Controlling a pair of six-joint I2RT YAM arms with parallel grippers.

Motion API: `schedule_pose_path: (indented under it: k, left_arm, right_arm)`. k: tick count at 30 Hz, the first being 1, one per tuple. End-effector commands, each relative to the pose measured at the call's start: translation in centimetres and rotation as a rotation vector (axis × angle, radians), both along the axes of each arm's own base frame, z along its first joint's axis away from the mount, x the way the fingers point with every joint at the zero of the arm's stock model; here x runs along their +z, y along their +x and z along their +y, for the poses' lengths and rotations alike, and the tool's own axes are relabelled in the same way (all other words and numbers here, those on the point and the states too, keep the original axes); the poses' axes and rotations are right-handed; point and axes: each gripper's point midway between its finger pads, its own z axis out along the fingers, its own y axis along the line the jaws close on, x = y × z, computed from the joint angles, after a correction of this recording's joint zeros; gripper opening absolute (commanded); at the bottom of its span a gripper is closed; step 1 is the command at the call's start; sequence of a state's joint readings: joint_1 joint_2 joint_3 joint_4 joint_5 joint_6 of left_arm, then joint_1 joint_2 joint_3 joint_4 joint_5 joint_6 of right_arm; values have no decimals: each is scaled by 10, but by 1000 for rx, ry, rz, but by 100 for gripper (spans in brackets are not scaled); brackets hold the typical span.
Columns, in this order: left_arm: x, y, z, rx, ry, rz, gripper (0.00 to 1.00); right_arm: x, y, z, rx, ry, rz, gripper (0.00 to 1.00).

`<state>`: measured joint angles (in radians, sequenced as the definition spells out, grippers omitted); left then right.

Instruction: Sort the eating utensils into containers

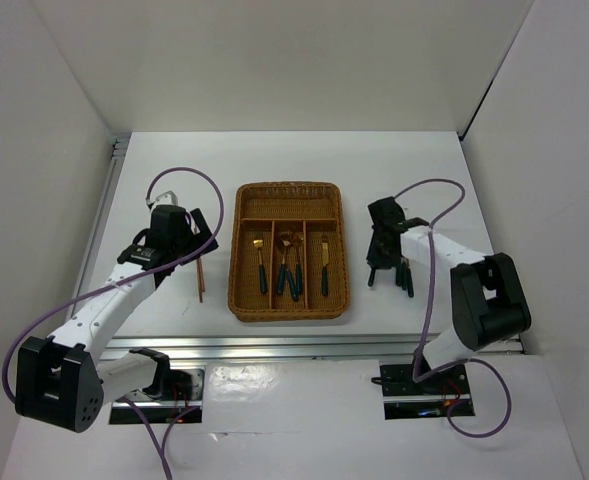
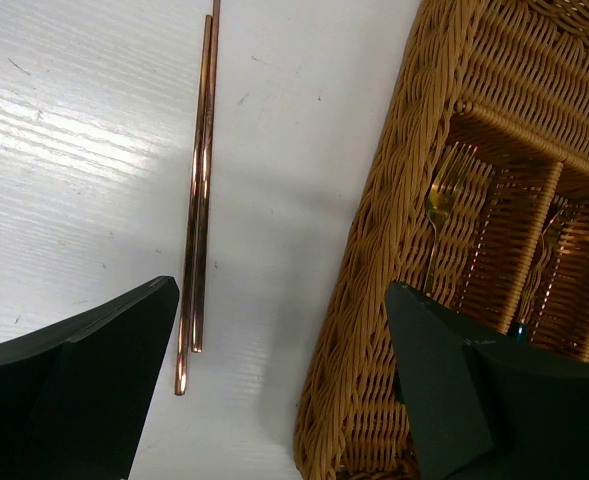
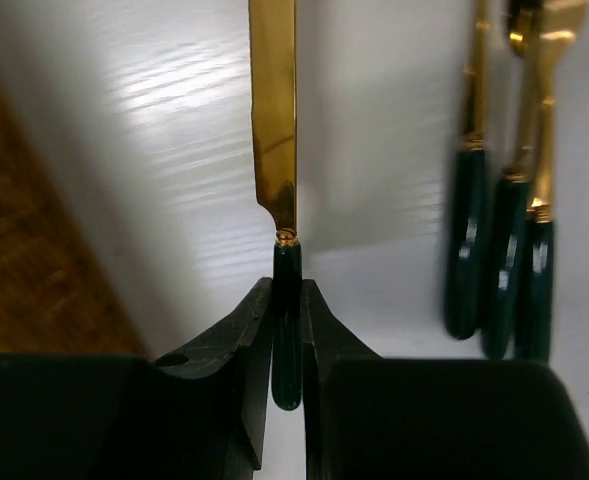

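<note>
The right pincer [image 3: 286, 292] was clamped on the dark green handle of a gold-bladed knife [image 3: 274, 130], pictured at three o'clock of the wicker tray [image 1: 241, 250] on the white worktop [image 1: 414, 160]. Three more utensils [image 3: 499, 260] were seen just beside it. The left pincer [image 2: 279, 290] was held wide near two copper chopsticks [image 2: 199, 200], laid side by side at the tray's nine o'clock.

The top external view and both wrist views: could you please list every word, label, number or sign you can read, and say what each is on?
No text is readable in any view.
Left arm's wrist: a small pale patch, possibly a label, too small to read.
Wicker tray, knife, chopsticks: no markings visible.
</note>
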<state>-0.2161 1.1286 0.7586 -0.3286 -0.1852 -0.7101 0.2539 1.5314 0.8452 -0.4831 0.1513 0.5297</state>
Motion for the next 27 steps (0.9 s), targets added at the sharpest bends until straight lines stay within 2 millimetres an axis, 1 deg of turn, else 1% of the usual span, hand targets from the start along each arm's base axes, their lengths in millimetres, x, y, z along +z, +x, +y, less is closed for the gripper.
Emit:
schedule_pose_path:
  k: [1,2,3,5,6,7,9,10,11,12,13,14,15,16,18,19,20,21,23,24,27]
  left_arm:
    - [4,5,2,3,3,-22,100]
    - [4,5,2,3,3,-22,100]
    - [4,5,2,3,3,-22,100]
    - [1,5,2,3,5,-13,100]
    - [1,5,2,3,5,-13,100]
    - [1,5,2,3,5,-13,100]
    - [1,5,2,3,5,-13,100]
    - [1,5,2,3,5,-13,100]
    - [1,5,2,3,5,-13,100]
    - [1,5,2,3,5,-13,100]
    - [1,5,2,3,5,-13,100]
    - [1,5,2,3,5,-13,100]
    - [1,5,2,3,5,-13,100]
    - [1,5,2,3,5,-13,100]
    - [1,5,2,3,5,-13,100]
    - [1,6,3,10,11,-14,100]
    - [1,6,3,10,11,-14,100]
    - [4,5,3,10,9,-23,100]
    - [4,5,3,10,9,-23,100]
    - [4,5,3,10,9,-23,100]
    - [4,5,3,10,9,-23,100]
  right_arm:
    - [53,19,22,36,-40,-117,4]
    - [67,20,29,40,-33,-149,4]
    - [82,20,44,80,-29,-172,6]
    - [101,20,60,107,-7,-223,7]
    - [109,19,63,118,-15,-226,8]
    - [116,15,72,136,-8,-242,8]
    - [127,13,82,153,12,-261,8]
    - [130,5,96,197,46,-259,8]
    - [131,4,104,217,67,-266,10]
    - [128,1,111,229,86,-264,10]
    - [129,-3,122,263,111,-262,10]
    - [124,-8,124,258,116,-249,10]
    - [113,-12,128,265,116,-216,10]
    - [109,-16,135,277,118,-203,10]
    - [91,-23,139,277,107,-161,10]
    - [88,-27,145,288,109,-150,10]
    - [81,-29,143,280,102,-133,10]
    - [73,-33,146,292,95,-120,11]
    - [68,-34,148,288,104,-108,11]
    - [61,-34,148,288,91,-88,11]
    - [59,-32,152,292,102,-91,11]
